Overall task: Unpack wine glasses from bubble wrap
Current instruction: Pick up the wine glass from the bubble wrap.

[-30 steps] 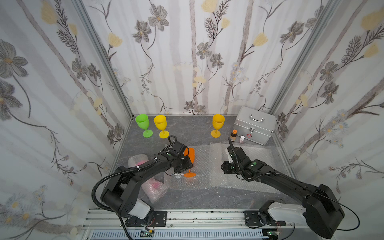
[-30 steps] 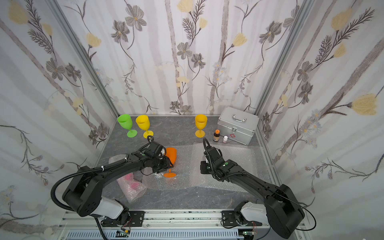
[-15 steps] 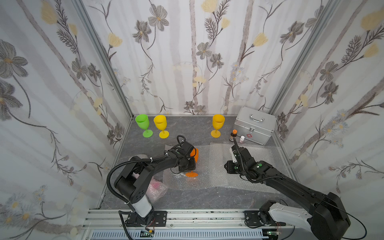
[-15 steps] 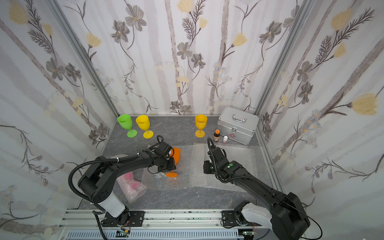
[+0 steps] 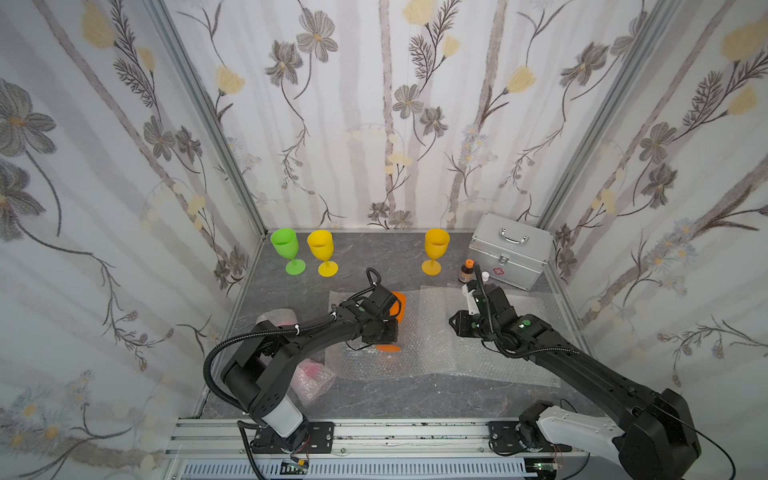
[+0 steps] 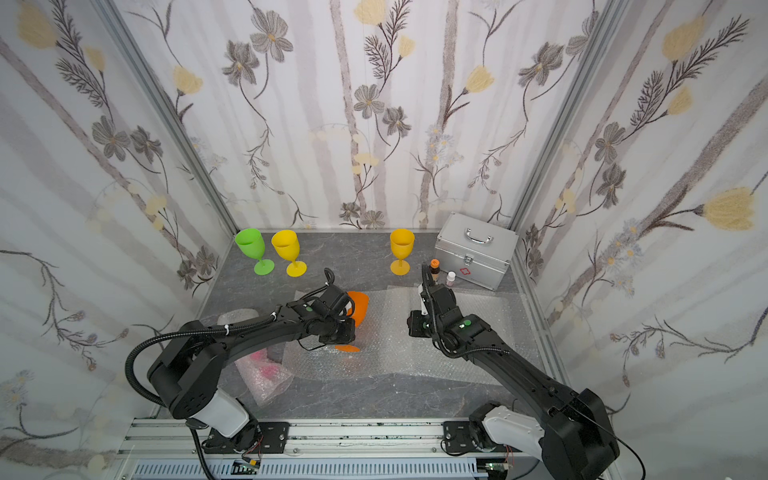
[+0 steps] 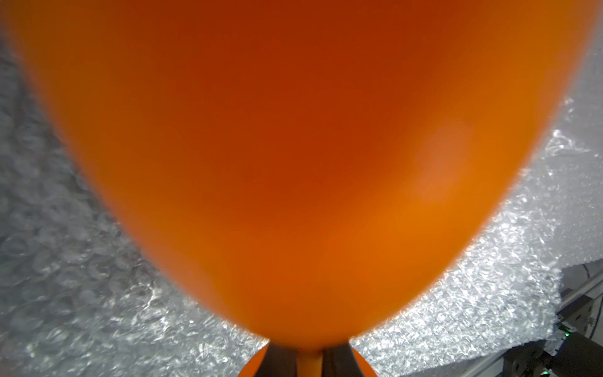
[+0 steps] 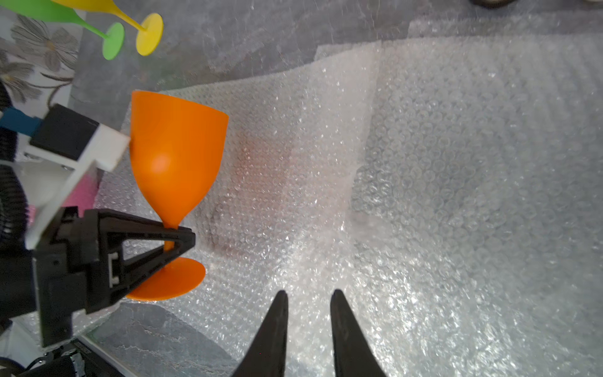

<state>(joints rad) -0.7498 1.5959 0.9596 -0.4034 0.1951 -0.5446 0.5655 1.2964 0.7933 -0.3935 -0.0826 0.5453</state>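
Closed left gripper (image 8: pixel 182 236) clamps orange goblet (image 8: pixel 176 156) by stem over bubble wrap (image 8: pixel 456 196) on grey table (image 5: pixel 374 254); right gripper (image 8: pixel 308 293) ajar, empty.

chg | L end effector (image 8: pixel 174 241): jaws pinched earlier; still pinched onto stem of orange goblet (image 8: pixel 176 156) | L wrist: moved right along with goblet

Floral-papered walls (image 5: pixel 374 124) enclose a grey marbled floor (image 5: pixel 374 399), evenly lit.
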